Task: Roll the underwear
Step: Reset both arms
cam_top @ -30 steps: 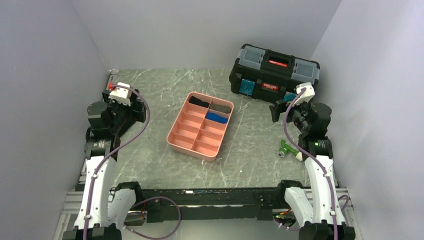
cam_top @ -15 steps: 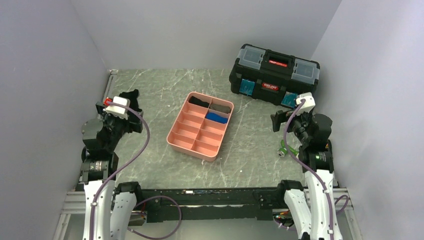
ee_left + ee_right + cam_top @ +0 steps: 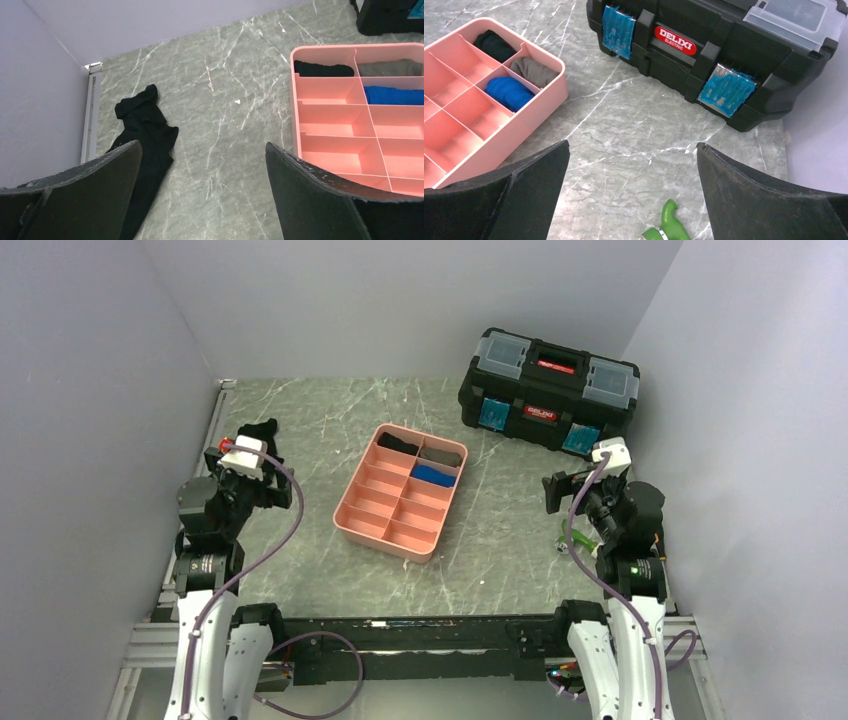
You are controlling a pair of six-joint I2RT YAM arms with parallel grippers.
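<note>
While both arms are held at the outer sides of the table (image 3: 500, 530), a bright-blue roll is seen lying inside the pink tray (image 3: 385, 543) at the middle of the surface. The tray is divided into 2 columns of 5 compartments. The blue roll is found in the right column, in the 2nd compartment from the far end. A black roll (image 3: 397, 443) and a grey roll (image 3: 441, 454) are held in the 2 far compartments, the grey one just beyond the blue one.

The left gripper (image 3: 202, 147) is raised above the left part of the table, its jaws spread wide with nothing held between them. The underwear, a black cloth garment (image 3: 145, 130), is spread flat on the table ahead of it, well apart from the tray.

The right gripper (image 3: 632, 146) is likewise spread wide, and nothing is gripped by it. A black toolbox (image 3: 724, 45) with blue latches is placed at the far right, and a green object (image 3: 669, 225) is seen on the table below this gripper. Neither gripper is touching the underwear.
</note>
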